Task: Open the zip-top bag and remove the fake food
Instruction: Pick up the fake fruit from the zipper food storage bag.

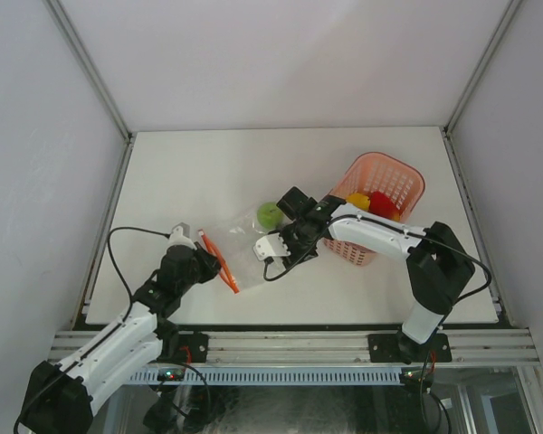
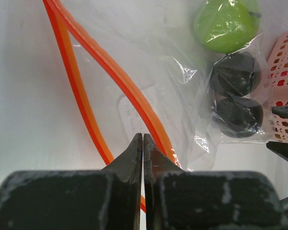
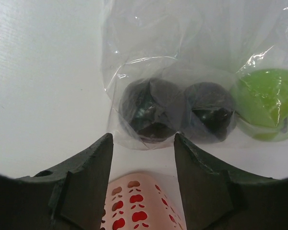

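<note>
Left gripper (image 2: 143,138) jaws meet at the zip strip (image 2: 110,68) of the zip-top bag (image 2: 149,57), right gripper (image 3: 143,139) jaws stand half open and empty, and the bag's faint label (image 2: 132,112) is unreadable.

No readable text in any view
The zip-top bag (image 2: 149,62) bears a small pale printed patch (image 2: 133,111) on its clear plastic, the lettering too faint and blurred to read

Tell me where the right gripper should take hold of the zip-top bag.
Probably the closed end of the zip-top bag, on the loose film beside the blackish pieces, coming from the pink basket side; the left gripper is empty at the zip edge.
</note>
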